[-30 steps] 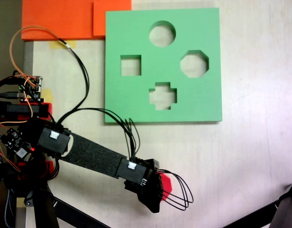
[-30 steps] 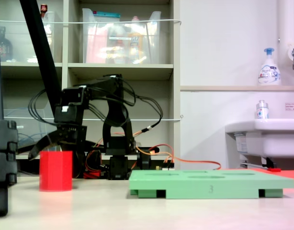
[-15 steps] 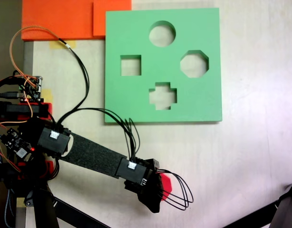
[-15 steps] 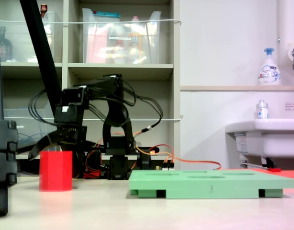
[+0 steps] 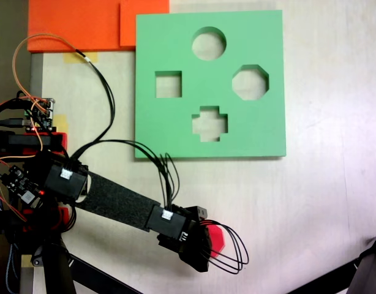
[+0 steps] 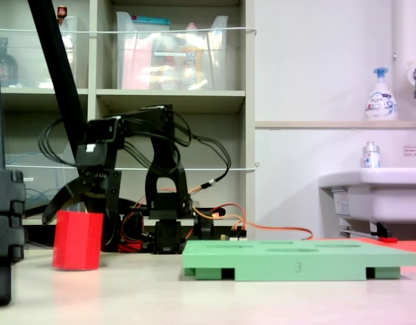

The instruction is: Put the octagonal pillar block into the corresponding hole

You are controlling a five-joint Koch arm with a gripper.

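Observation:
The octagonal pillar block [image 6: 78,242], a bright red foam prism, stands on the table left of the green foam board [image 6: 299,259] and leans slightly. From above, only a red sliver of the block [image 5: 218,239] shows beside the black wrist. My gripper [image 6: 79,227] hangs over its top, one jaw to each side and closed on it. In the top-down fixed view my gripper [image 5: 205,246] is well below the board [image 5: 176,131]. The corresponding hole [image 5: 250,82] is the eight-sided cutout at the board's right, with nothing in it.
The board also has a round cutout [image 5: 209,43], a square one [image 5: 168,84] and a cross [image 5: 209,123]. Orange foam sheets [image 5: 78,24] lie at the far left corner. A black stand leg [image 5: 359,269] enters at the lower right. Loose cables [image 5: 102,79] run beside the arm.
The wrist has risen a little and shifted slightly. The block has gone from upright to a slight lean.

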